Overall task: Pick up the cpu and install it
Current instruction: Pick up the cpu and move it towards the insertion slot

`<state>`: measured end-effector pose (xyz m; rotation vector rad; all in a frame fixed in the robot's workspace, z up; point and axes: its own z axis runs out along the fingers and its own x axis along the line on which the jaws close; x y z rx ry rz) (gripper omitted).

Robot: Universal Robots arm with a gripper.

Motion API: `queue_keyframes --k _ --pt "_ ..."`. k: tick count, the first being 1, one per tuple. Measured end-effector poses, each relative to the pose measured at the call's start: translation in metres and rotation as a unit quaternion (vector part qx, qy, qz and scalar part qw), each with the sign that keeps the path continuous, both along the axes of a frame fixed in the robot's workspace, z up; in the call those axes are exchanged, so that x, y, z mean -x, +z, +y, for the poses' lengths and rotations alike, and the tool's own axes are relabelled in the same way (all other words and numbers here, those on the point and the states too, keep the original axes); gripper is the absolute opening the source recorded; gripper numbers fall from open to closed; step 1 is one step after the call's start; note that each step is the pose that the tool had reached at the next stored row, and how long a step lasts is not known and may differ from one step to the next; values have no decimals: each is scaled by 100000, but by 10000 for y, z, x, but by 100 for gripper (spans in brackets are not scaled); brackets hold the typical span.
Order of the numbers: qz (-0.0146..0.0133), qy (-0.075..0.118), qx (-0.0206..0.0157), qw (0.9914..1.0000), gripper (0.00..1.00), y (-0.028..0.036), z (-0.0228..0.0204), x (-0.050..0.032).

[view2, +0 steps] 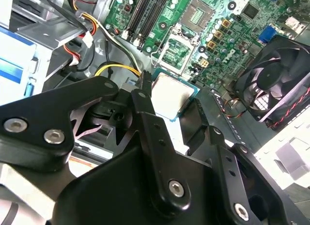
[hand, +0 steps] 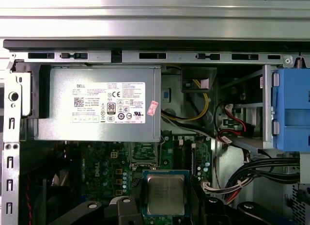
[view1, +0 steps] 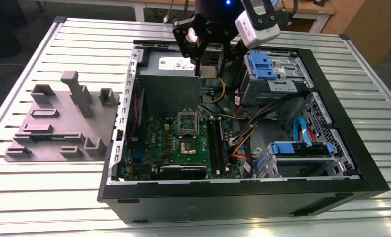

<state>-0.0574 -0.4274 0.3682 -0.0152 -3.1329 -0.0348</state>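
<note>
Jaws of the black gripper [view1: 209, 65] pinch the small square silvery-topped cpu [view1: 210, 70], twelve o'clock of the open metal-framed socket [view1: 190, 144] (exterior view); a slip or tilt could bend pins.

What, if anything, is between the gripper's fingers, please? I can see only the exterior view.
Observer: In the first wrist view the gripper is shut on the cpu, gripping it by two opposite edges with its silvery top facing that camera.
Operator: Thank you. Is the socket free?
Observer: In the second wrist view the socket looks empty, and its retaining frame is swung open beside it.
</note>
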Motion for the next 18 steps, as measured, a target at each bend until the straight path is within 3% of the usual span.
queue_keyframes --k 18 --pt "0 1 2 100000 47 0 0 35"
